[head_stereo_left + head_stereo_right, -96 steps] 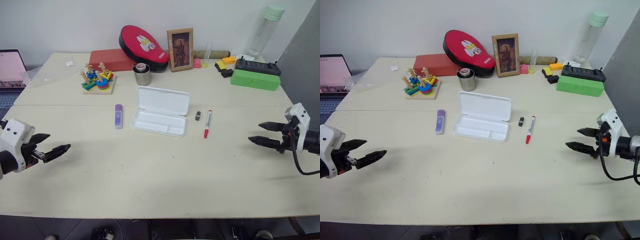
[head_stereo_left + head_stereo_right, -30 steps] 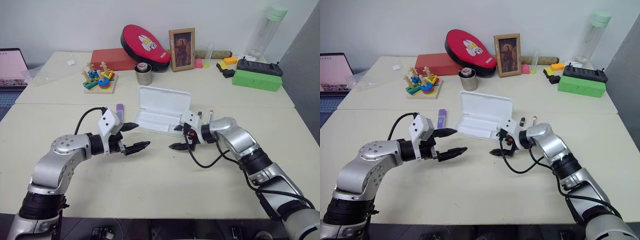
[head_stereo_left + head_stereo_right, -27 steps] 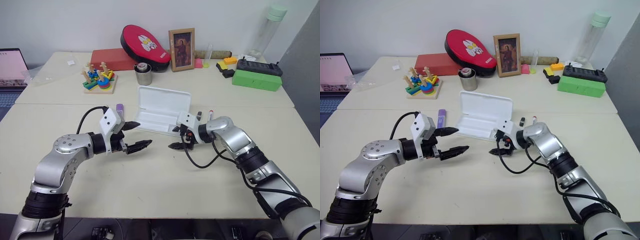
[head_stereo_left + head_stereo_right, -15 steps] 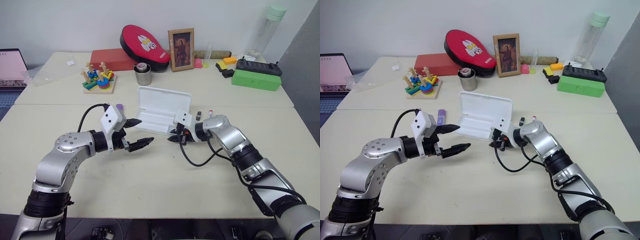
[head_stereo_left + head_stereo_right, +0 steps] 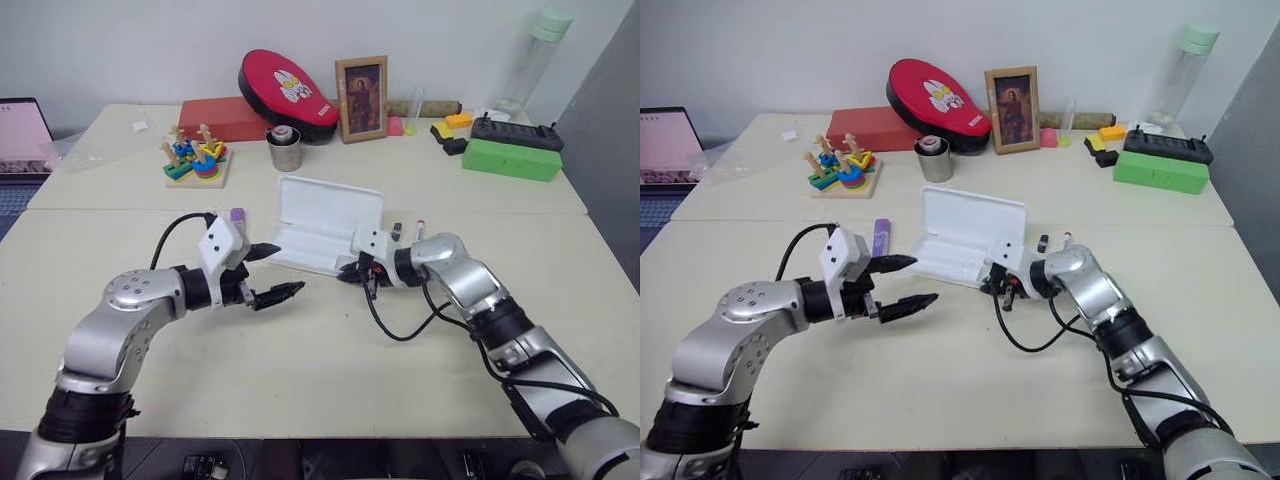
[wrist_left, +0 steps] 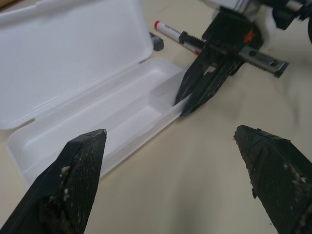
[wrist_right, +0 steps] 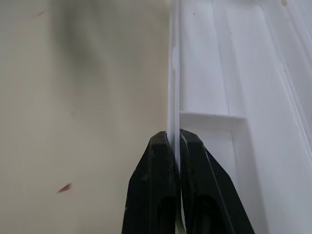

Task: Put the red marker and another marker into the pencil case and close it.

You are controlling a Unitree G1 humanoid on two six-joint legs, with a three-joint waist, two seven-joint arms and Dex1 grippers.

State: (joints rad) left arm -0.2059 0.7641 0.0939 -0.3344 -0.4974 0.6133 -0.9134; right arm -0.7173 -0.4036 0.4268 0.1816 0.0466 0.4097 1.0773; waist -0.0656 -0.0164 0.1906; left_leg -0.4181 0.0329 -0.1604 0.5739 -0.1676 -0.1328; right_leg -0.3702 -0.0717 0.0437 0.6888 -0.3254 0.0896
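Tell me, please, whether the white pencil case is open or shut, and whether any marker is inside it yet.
Open and empty. The pencil case has its lid swung back, and its tray is bare; the red marker lies beside it on the table.

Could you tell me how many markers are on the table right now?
2: the red marker right of the case, the purple marker left of it; others may be hidden.

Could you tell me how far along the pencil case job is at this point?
Early. The pencil case lies open and empty. The right gripper is shut on its front wall; the left gripper hangs open nearby. The red marker and the purple marker are on the table, not yet packed; closing comes last.
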